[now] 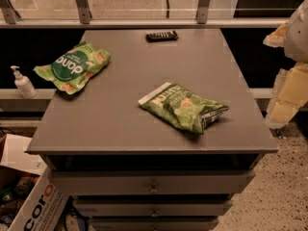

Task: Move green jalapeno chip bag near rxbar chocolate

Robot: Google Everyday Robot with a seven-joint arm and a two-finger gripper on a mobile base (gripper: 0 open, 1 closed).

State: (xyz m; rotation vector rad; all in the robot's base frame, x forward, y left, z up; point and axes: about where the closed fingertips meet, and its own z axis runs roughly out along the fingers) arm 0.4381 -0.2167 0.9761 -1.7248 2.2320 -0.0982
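The grey counter point(120, 124), the top of a drawer unit, carries everything in play. At the right edge of the view, out past the counter's right side and above floor level, hangs the pale gripper point(287, 88). It is open, and nothing from the counter is with it.

The green jalapeno chip bag point(183, 108) lies flat on the front right part of the counter, to the left of the gripper. This puts it nearer the gripper than anything else there. Its long axis runs on a diagonal, with the white end strip toward the rear left and the crumpled end toward the front right.

A brighter green chip bag point(72, 66) sits well apart at the left edge. A white pump bottle point(22, 83) stands on a ledge beyond that edge.

The rxbar chocolate point(162, 35) lies at the far edge, near the middle. I judge the bag must travel away from the front edge and slightly left to reach it.
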